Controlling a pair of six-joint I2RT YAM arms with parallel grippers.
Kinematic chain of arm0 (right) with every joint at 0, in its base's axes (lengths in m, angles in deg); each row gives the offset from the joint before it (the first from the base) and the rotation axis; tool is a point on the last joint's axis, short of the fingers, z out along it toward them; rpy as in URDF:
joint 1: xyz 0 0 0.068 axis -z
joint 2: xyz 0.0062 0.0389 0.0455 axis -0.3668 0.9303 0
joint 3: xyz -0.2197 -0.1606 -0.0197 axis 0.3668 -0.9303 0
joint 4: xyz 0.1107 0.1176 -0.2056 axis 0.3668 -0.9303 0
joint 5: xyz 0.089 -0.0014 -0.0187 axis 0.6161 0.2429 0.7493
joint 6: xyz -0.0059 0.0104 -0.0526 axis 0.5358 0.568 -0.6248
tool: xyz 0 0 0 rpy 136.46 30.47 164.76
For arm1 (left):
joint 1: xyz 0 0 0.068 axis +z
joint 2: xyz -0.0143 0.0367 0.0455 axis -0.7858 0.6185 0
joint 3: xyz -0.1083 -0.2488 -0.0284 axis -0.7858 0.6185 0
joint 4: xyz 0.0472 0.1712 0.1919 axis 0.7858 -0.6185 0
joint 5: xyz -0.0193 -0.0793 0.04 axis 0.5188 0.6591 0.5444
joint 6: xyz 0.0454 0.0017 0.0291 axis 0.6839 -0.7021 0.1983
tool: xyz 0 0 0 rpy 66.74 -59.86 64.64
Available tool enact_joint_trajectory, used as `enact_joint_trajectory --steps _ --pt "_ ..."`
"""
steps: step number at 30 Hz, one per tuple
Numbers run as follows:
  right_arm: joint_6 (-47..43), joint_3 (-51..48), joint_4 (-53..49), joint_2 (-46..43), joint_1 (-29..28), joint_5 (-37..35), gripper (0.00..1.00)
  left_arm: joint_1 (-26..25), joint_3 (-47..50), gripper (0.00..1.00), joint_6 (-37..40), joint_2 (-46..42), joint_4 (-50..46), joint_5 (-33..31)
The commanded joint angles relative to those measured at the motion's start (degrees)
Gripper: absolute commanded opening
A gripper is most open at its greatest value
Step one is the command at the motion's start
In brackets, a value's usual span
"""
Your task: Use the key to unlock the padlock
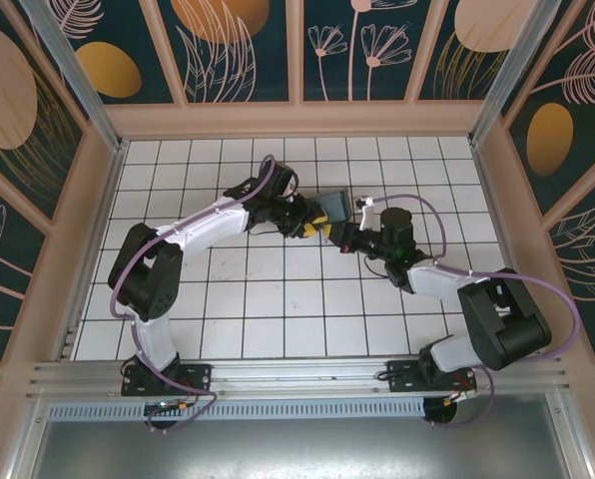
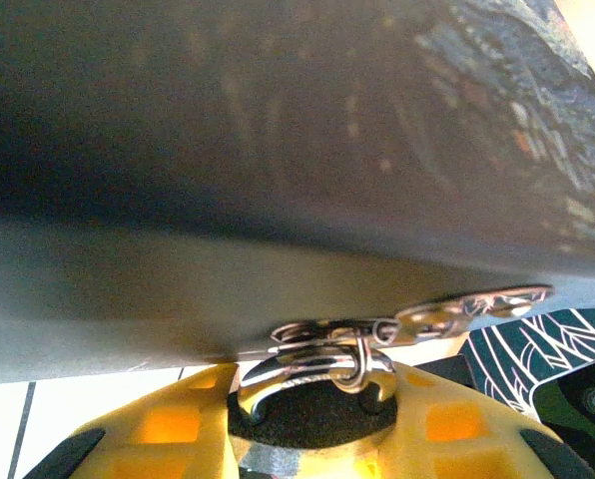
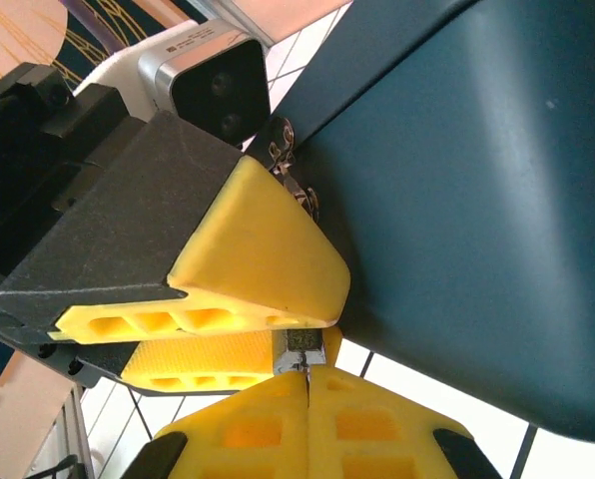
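Left end effector (image 2: 312, 404) clamped on padlock (image 3: 300, 342); right end effector (image 3: 307, 387) pinching key (image 3: 303, 365), tip meeting padlock end-on, blade along its long axis.

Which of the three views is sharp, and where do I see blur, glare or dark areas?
Top external: sharp and evenly lit. Left wrist: the box is dark and blurred, very near the lens, while the hasp glints. Right wrist: the padlock is fairly sharp; the floor tiles behind are washed out.
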Motion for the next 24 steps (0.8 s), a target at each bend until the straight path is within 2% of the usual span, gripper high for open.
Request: enact_joint_trajectory --steps 1,4,6,10,13,18,24 --pt "4.9 3.5 11.3 1.4 -1.0 -2.0 0.0 -4.0 1.4 0.0 -2.7 -2.5 4.7 6.6" --pt "6.5 4.2 12.8 2.9 -1.2 -0.7 0.0 -4.1 3.0 0.0 -5.7 -3.2 9.0 7.0" --pt "6.4 3.3 13.1 2.7 -1.1 -0.2 0.01 -3.7 2.8 0.0 -6.1 -3.6 8.5 6.2" --pt "6.4 0.5 11.3 -0.5 1.1 1.2 0.18 -1.2 6.0 0.0 -8.7 -6.6 10.3 3.6" --pt "4.9 -1.5 7.6 -4.1 3.4 1.8 0.25 0.5 5.3 0.0 -6.8 -7.3 7.4 2.6" --pt "2.9 -2.6 2.8 -7.2 6.1 4.4 0.21 1.3 3.7 0.0 -5.7 -7.1 6.3 2.4" --pt "4.7 -2.1 6.0 -5.4 3.5 6.9 0.21 1.3 2.7 0.0 -5.5 -6.6 6.2 2.3"
